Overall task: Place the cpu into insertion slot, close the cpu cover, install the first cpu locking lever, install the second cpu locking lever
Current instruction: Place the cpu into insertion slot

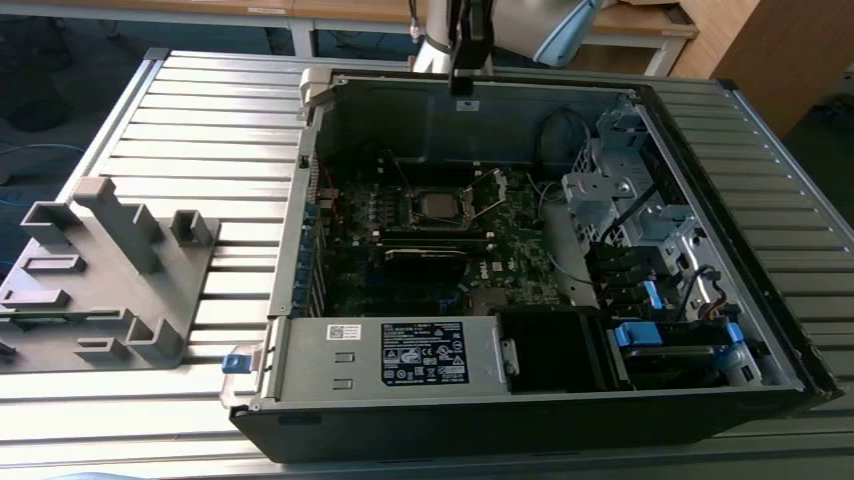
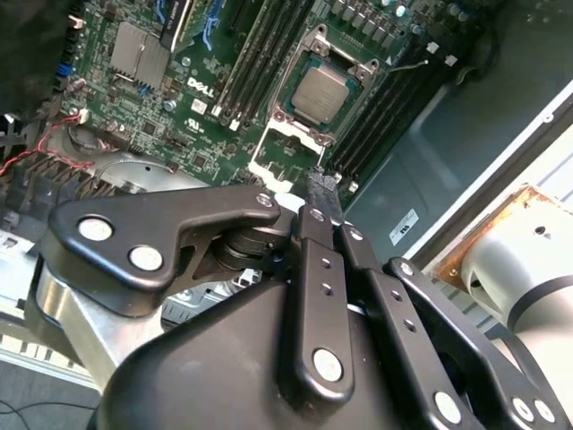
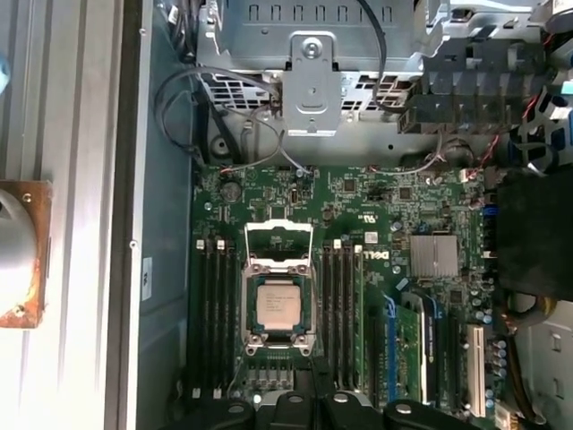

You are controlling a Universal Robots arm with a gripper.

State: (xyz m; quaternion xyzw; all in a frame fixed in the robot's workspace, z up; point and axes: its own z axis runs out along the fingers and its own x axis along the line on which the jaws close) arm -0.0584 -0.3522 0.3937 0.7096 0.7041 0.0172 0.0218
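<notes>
Exterior view: you see the open computer case [image 1: 534, 425] lying on its side on the slatted table [image 1: 200, 120]. The gripper [image 1: 463, 85] hangs above the case wall that runs along the exterior view's top, well apart from the motherboard [image 1: 507, 265] below it. A grey fixture [image 1: 100, 280] stands on the table off the case's side, toward the exterior view's left.

Second wrist view: you look down the black fingers [image 2: 309, 269] to where their tips meet. They are clenched together, with nothing between them (no part is held).

First wrist view: you find the cpu [image 3: 276, 305] lying flat and square in the insertion slot [image 3: 254, 339], silver-grey top up, near the middle of the motherboard. The cpu cover [image 3: 279, 227] is swung open. It stands just beside the slot on the side facing the drive cage [image 3: 309, 81], its square opening showing bare board, and it is not over the chip. Memory slots [image 3: 336, 313] run along both flanks of the slot. A finned silver heatsink [image 3: 433, 255] sits beyond them, nearer the board's opposite edge.

How the two locking levers stand you cannot tell (too fine against the socket frame).
</notes>
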